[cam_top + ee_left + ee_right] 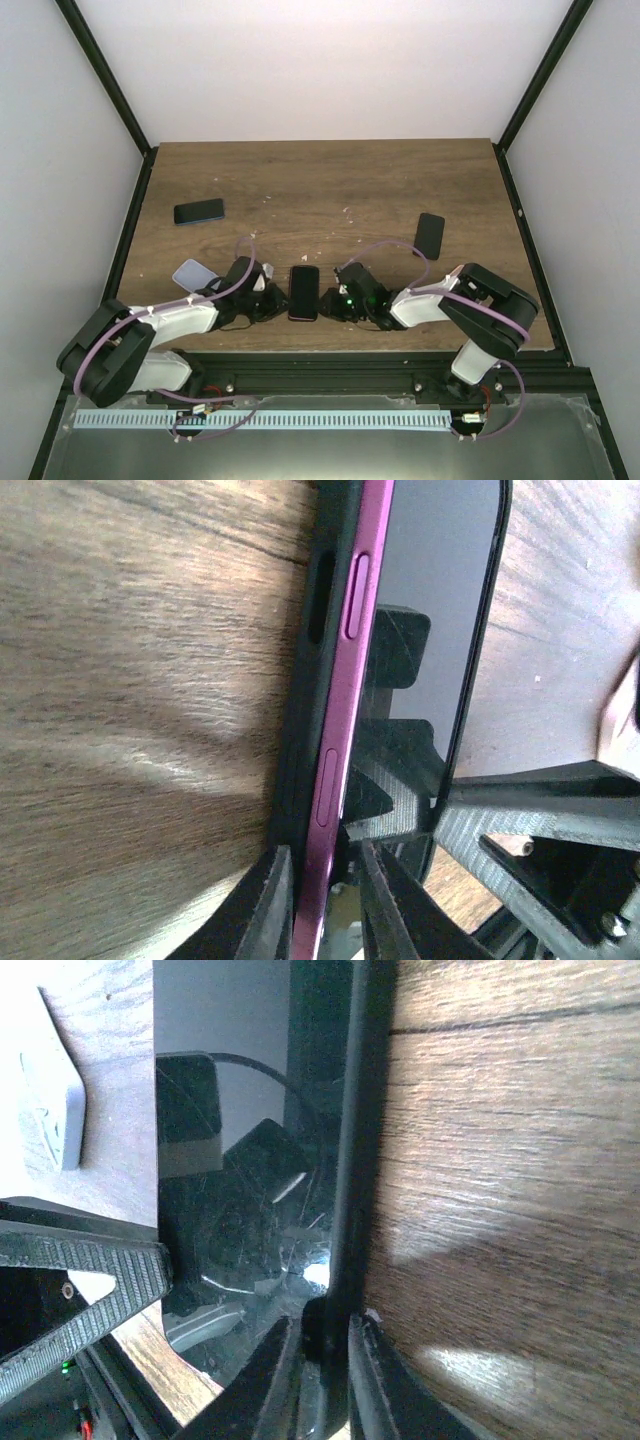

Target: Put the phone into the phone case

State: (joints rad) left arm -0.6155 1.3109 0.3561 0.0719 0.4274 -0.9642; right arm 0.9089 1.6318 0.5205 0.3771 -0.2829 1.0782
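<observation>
The left gripper has its jaws drawn close astride one long side of the phone. Its wrist camera shows one finger against the black wall of the phone case and the other on the screen side, with the magenta edge standing proud of that wall. Across the phone, the right gripper pinches the opposite long side. Its own camera shows only a thick black rim, apparently the phone case, between nearly closed jaws, beside the glossy screen. The overhead view hides both contacts under the gripper bodies, but it shows the phone lying flat between the left gripper and the right gripper, near the arms' edge of the table. A pale case lies just outside the left gripper, away from the phone, and the right wrist camera sees it past the phone's far side. Well beyond the left gripper lies a blue-edged phone. A dark slab lies outward of the right gripper.
</observation>
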